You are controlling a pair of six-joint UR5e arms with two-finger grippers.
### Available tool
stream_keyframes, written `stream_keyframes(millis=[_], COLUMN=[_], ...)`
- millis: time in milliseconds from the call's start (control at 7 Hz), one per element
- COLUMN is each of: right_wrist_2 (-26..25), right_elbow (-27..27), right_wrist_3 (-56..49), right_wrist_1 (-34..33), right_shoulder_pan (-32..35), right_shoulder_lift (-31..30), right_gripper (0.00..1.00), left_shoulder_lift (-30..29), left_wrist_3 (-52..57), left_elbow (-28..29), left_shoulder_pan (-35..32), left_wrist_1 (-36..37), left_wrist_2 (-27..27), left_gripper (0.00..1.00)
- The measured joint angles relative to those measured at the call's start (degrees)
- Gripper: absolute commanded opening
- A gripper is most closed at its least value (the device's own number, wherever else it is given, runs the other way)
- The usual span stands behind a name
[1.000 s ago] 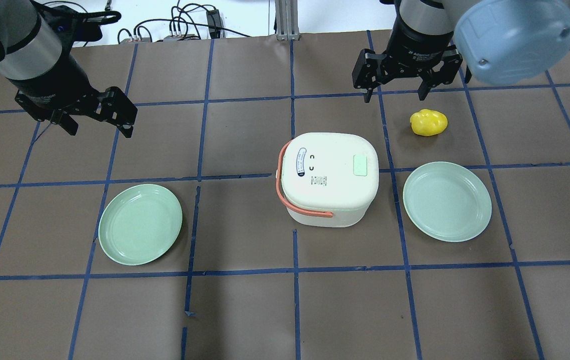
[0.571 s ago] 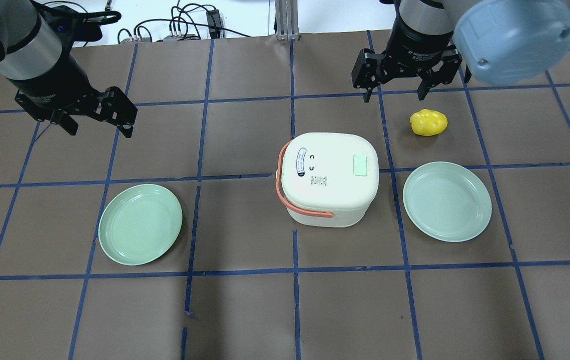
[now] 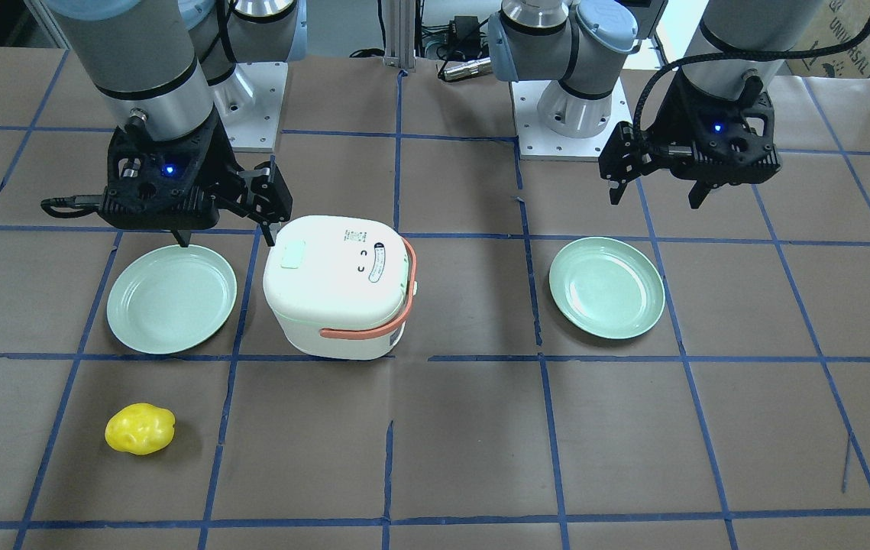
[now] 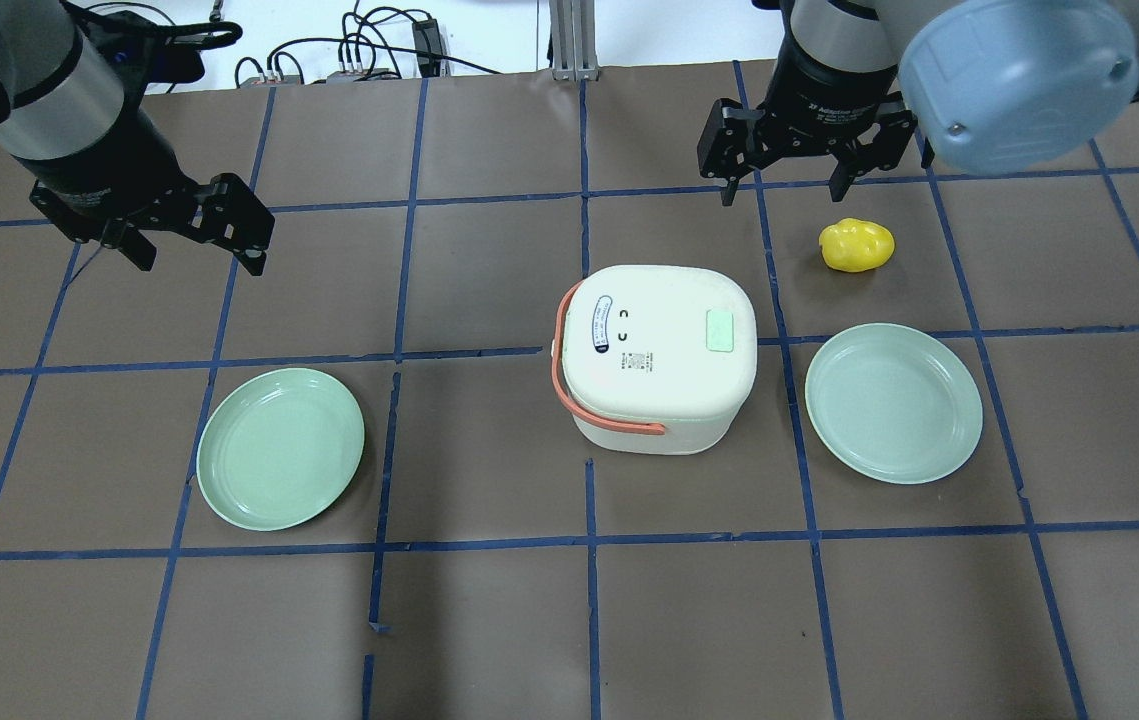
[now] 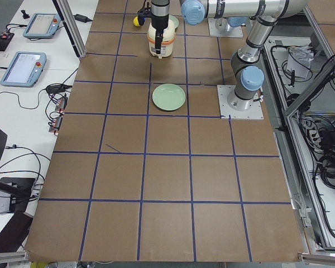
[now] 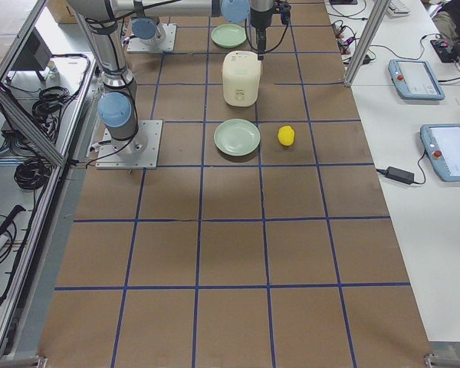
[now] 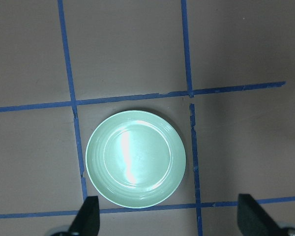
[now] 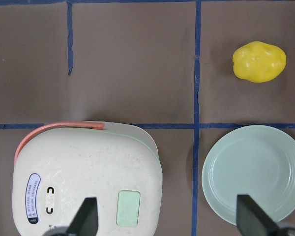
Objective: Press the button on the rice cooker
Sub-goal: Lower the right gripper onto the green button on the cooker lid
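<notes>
With the right tool (image 4: 784,190) spread wide and empty, hovering clear of the white rounded rice cooker (image 4: 659,350), its 2 fingers (image 8: 86,216) could straddle the small mint-green square button (image 4: 720,330) near the lid's right edge and press bare lid instead.

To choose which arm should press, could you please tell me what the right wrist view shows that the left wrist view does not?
Only the right wrist view shows the rice cooker, its button, the yellow object and the right plate. Only the left wrist view shows the left plate. Both share the blue-taped table and open jaws at the bottom edge.
</notes>
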Motion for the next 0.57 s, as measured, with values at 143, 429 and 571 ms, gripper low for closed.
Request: stream_keyframes(millis=[143,429,571], right_wrist_2=[0.18,0.30,0.38], right_elbow=[0.20,1.83,3.03], right_wrist_3=[2.41,6.48,6.99], right_wrist_1=[-0.13,-0.31,-0.33], right_shoulder_pan=[0.41,1.53,1.74], right_shoulder_lift=[0.01,-0.02,-0.11], right_gripper=[0.97,0.59,0.33], left_shoulder_lift=[0.00,0.00,0.00], left_wrist_3=[0.00,0.00,0.00], left_elbow=[0.00,0.00,0.00], left_shoulder_pan=[0.00,0.00,0.00], left_wrist_1=[0.00,0.00,0.00], left_wrist_2=[0.00,0.00,0.00], left_gripper=[1.00,1.00,1.00])
